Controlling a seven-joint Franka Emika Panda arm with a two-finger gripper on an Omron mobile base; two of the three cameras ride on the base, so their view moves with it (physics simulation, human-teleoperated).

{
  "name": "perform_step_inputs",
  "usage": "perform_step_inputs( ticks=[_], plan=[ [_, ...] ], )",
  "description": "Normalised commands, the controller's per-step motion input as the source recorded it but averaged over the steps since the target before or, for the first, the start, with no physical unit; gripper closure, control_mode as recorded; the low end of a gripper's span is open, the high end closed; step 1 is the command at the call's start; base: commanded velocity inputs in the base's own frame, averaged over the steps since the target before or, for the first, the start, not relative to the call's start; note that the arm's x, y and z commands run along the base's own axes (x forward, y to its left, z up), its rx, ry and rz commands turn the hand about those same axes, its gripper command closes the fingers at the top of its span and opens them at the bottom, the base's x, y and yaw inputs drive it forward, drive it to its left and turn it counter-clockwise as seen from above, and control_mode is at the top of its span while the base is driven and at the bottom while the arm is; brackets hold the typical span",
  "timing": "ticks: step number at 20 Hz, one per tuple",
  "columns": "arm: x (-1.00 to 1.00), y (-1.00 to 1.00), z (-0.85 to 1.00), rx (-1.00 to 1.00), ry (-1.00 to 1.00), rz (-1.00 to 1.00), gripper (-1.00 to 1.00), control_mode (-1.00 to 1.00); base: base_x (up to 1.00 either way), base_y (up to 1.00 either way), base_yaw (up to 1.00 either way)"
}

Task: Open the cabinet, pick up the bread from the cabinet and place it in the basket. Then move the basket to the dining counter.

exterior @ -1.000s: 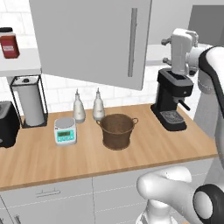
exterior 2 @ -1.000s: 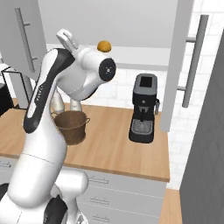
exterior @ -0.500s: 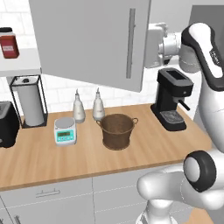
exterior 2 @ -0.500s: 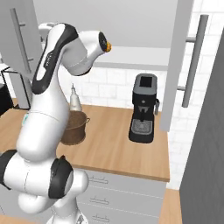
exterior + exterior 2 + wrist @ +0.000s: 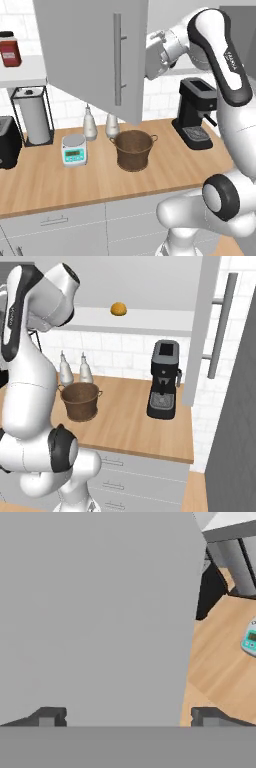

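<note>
**Bread waits on the open cabinet's shelf**

The bread (image 5: 118, 308) is a small, round, golden-orange lump. It sits alone on the cabinet shelf (image 5: 150, 318), well above the counter (image 5: 125, 423) and apart from everything else. Both doors (image 5: 92, 55) of the cabinet stand swung out, but the opening step is still in hand: the claw is pushing the left door further open, and the pick of the bread comes after.

The claw (image 5: 127, 716) is wide, with nothing between its tips, and it faces the flat grey inner side of the left door at close range. In the left base view the hand (image 5: 159, 54) is just behind this door's edge, at about shelf height.

To do the pick well, I think the hand should first turn away from the door and point toward the shelf, then come to the bread from the front and level, with the tips on both sides of the lump. The bread is rounded, so a grip at its widest part seems safest.

The basket (image 5: 133, 149) stands on the counter below, dark brown and woven, beside the scale (image 5: 73, 149). The coffee machine (image 5: 163, 379) stands further to the right.
</note>
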Motion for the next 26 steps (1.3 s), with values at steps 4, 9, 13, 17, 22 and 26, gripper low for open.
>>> perform_step_inputs(
  ticks=[4,9,13,17,22,26],
  plan=[
    [-0.4,1.0,-0.5,-0.4,-0.14,0.15,-1.0,-1.0,0.0,0.0,0.0],
    [-0.18,1.0,-0.25,-0.32,-0.15,0.09,-1.0,-1.0,0.0,0.0,0.0],
    [0.0,-0.24,-0.03,-0.08,-0.17,-0.02,-1.0,-1.0,0.0,0.0,0.0],
    [0.01,-1.0,-0.23,0.0,-0.21,-0.05,-1.0,-1.0,0.0,0.0,0.0],
    [0.11,-1.0,-0.06,0.0,-0.36,-0.04,-1.0,-1.0,0.0,0.0,0.0],
    [0.46,-1.0,0.0,-0.03,-0.34,-0.1,-1.0,-1.0,0.0,0.0,0.0]
  ],
)
